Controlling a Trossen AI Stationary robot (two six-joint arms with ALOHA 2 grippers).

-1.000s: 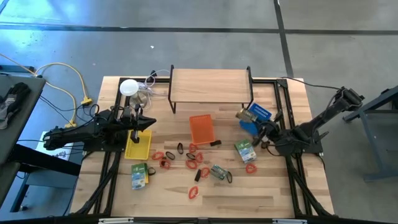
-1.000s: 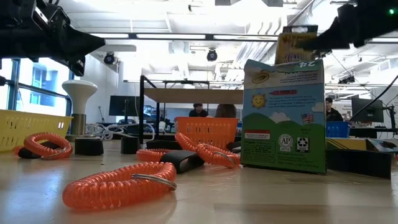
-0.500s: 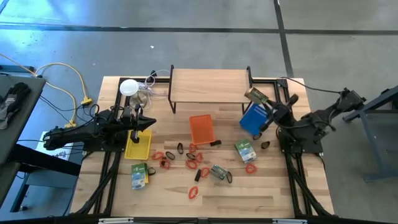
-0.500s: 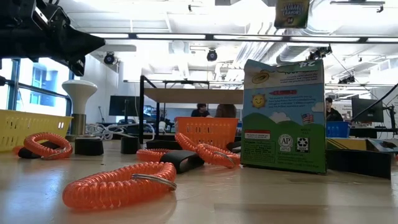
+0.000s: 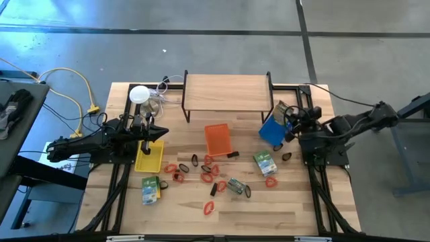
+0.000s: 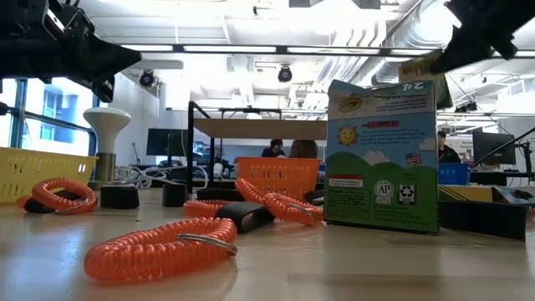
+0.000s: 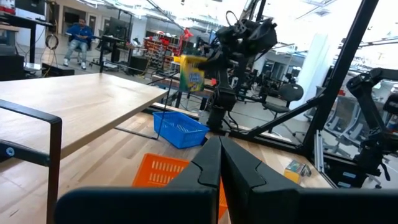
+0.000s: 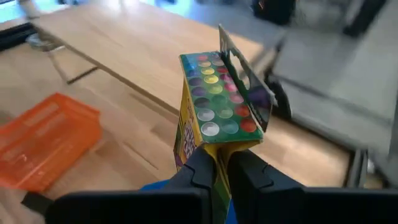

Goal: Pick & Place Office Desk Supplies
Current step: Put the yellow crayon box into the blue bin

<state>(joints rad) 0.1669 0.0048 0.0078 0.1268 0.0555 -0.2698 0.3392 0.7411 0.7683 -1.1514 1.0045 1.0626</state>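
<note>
Your right gripper [image 8: 221, 163] is clamped narrow on the side edge of a crayon box [image 8: 214, 106]. In the right wrist view the box stands with its long axis running across the fingers, its closed top end facing the camera, the hang tab standing up and the printed coloured dots showing. In the high view that box [image 5: 280, 109] sits right of centre, over the upper edge of the blue tray [image 5: 272, 130], just below the right end of the wooden shelf [image 5: 226, 92]. From the left wrist view you see it hanging above the blue tray [image 7: 180, 129], long axis roughly upright.

Your left gripper [image 7: 219, 160] has its fingers pressed together with nothing between them. In the high view it [image 5: 158, 132] waits at centre left, above the yellow tray [image 5: 148, 158].

The loose supplies lie in the lower middle of the high view: red-orange coils [image 5: 208, 177], black clips [image 5: 195, 160], and green packets, one [image 5: 265, 163] below the blue tray, one [image 5: 150, 190] below the yellow tray. The orange tray [image 5: 218, 139] sits centre frame, long axis running top to bottom. In the low view another crayon box [image 6: 381, 155] stands upright at right, a coil [image 6: 160, 246] lying just to its left.
</note>
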